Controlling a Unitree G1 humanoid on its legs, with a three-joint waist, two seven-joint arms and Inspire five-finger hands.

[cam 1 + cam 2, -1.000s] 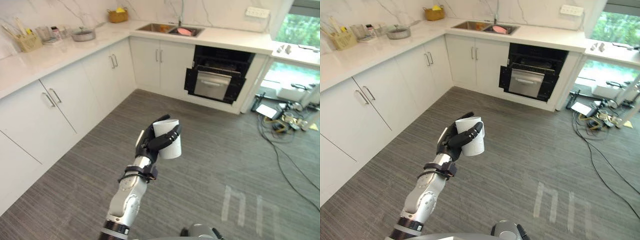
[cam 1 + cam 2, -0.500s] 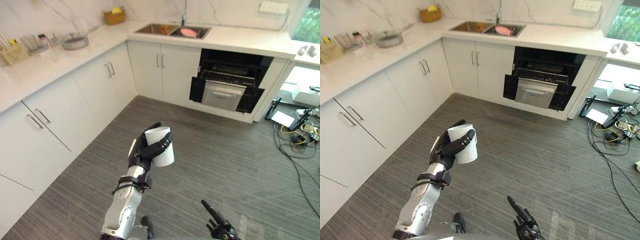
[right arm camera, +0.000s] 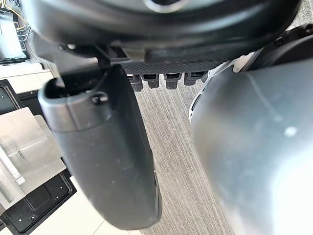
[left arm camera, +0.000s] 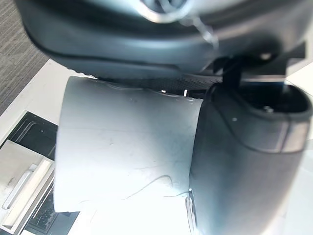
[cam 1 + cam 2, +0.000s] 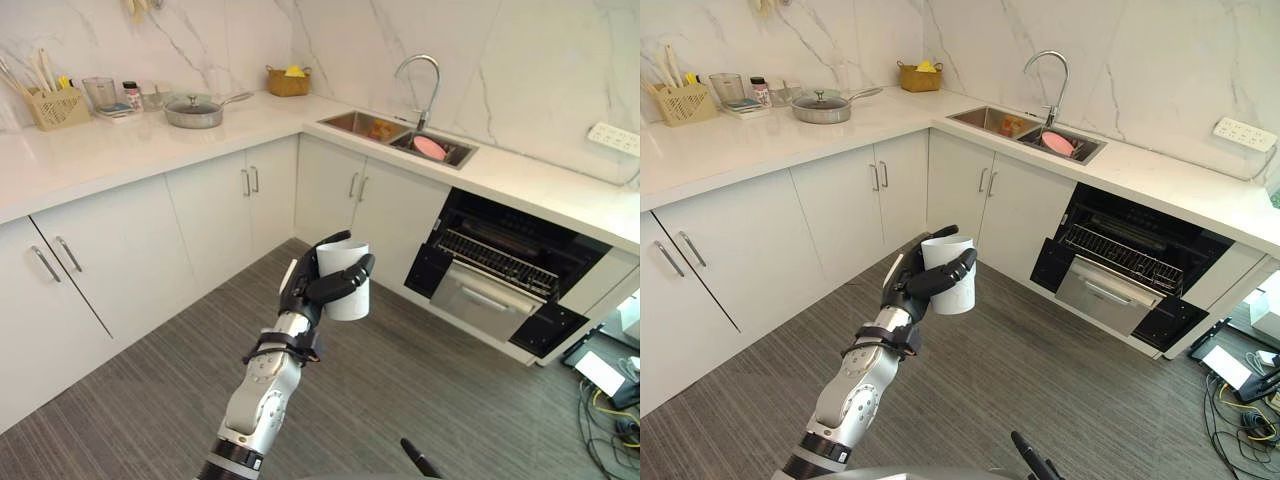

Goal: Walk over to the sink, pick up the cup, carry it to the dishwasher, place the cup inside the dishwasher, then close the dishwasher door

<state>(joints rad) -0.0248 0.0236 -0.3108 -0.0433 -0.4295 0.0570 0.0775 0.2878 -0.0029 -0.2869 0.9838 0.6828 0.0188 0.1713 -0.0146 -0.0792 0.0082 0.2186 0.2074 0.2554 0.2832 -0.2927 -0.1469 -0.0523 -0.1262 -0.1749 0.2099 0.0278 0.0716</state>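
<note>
My left hand [image 5: 303,295] is held up in front of me, shut on a white cup [image 5: 346,287] that stands upright in its grip. Close up, the cup [image 4: 122,161] lies between the thumb and the fingers. The dishwasher [image 5: 505,262] stands open under the counter at the right, its door [image 5: 482,302] let down and a rack showing inside. To its left is the sink [image 5: 392,134] with a faucet [image 5: 421,74] and a pink item [image 5: 430,148] in the basin. My right hand [image 5: 417,460] shows at the bottom edge with a straight finger, holding nothing.
White cabinets [image 5: 200,230] run along the left and back under a marble counter. On it stand a pan [image 5: 194,113], a basket [image 5: 288,80] and a utensil holder [image 5: 56,106]. Grey plank floor [image 5: 430,390] lies between me and the dishwasher. Cables [image 5: 610,410] lie at far right.
The whole view has shifted, so the camera moved; sink and dishwasher now look closer and more to the right. The cup stays in my left hand. My right hand still shows at the edge.
</note>
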